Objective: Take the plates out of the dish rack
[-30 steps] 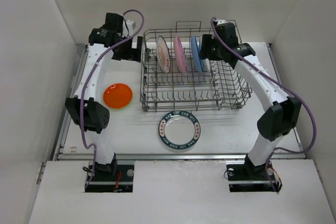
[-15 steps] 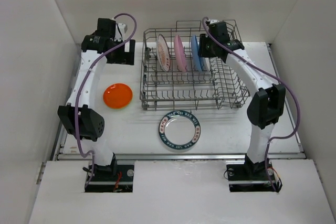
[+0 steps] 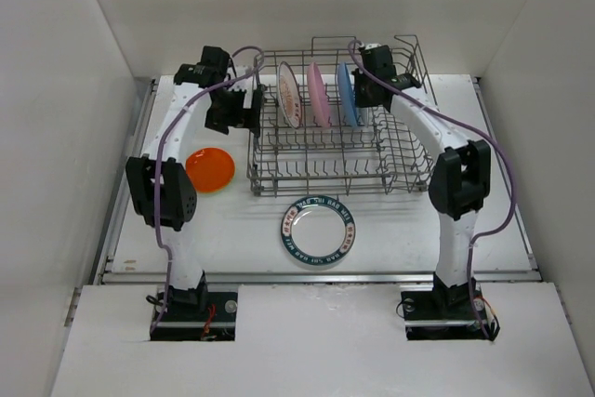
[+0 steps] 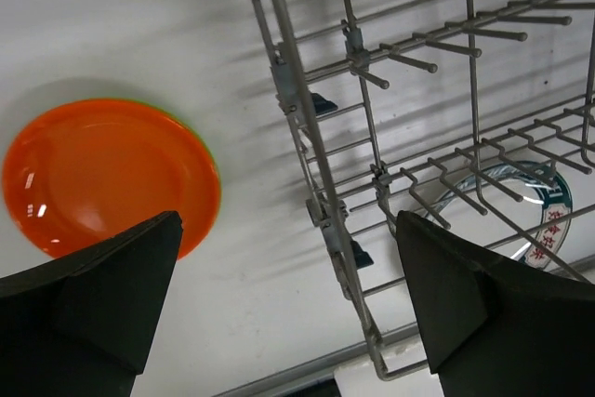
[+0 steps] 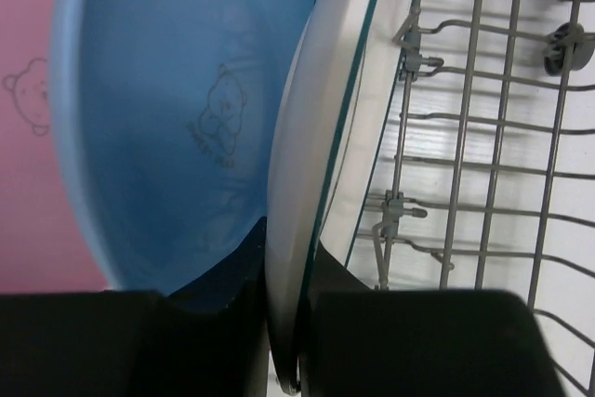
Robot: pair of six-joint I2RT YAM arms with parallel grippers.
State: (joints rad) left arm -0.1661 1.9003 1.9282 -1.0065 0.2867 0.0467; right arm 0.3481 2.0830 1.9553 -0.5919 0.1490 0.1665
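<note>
**Top external view**
- Dish rack (image 3: 390, 160): stands on the table (image 3: 232, 234) at the far middle, with both arms reaching to its far half.
- Upright plates: the sunburst plate (image 3: 289, 95), pink plate (image 3: 319, 95) and blue plate (image 3: 347, 95) stand on edge in a row in the rack's far half, ordered left to right.
- Orange plate (image 3: 209, 169): lies flat on the table, just left of the rack.
- Ringed plate (image 3: 317, 230): lies flat on the table, just in front of the rack.
- Left gripper (image 3: 244, 111): at the rack's far left corner, outside the wires.
- Right gripper (image 3: 364, 95): inside the rack, just right of the blue plate.

**Left wrist view**
- Left gripper (image 4: 286, 230): jaws spread wide and holding nothing, over the rack's (image 4: 307, 137) left edge.
- Orange plate (image 4: 102, 174): outside the rack, under the left finger, with a thin rim of a lime green plate (image 4: 213, 157) showing beneath it.
- Ringed plate (image 4: 521, 194): seen through the rack's wires.

**Right wrist view**
- Right gripper (image 5: 288, 332): jaws pinched narrow on the lower edge of a white teal-rimmed plate (image 5: 311, 137).
- White teal-rimmed plate: upright in the rack (image 5: 483, 137), touching or nearly touching the blue plate (image 5: 167, 137).
- Pink plate (image 5: 28, 146): behind the blue one.
</note>
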